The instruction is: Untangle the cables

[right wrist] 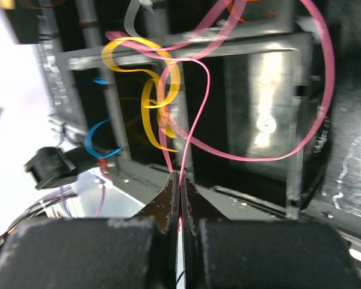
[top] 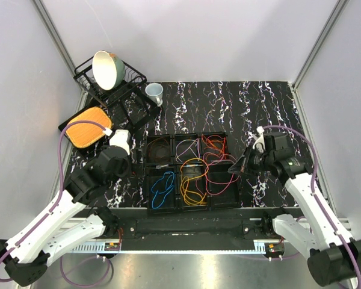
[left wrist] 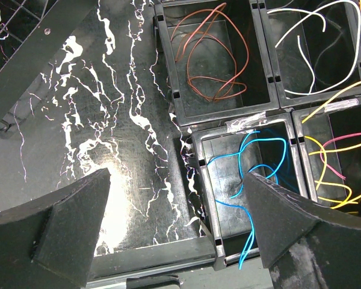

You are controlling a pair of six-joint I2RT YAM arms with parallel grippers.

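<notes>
Status: right fingers (right wrist: 175, 191) pressed together, pinching a thin pink cable (right wrist: 195, 129) by the right edge of the black six-compartment plastic tray (top: 145, 180). From the pinch that cable loops out over the tray and crosses a thin yellow cable (right wrist: 147, 96). I see the left fingers (left wrist: 87, 205) spread wide, holding nothing, above the black white-veined counter (left wrist: 108, 120) just left of the tray. Near left compartment holds a thin blue cable (left wrist: 253, 162), far left a brown cable (left wrist: 210, 60), far middle a white cable (left wrist: 313, 54).
</notes>
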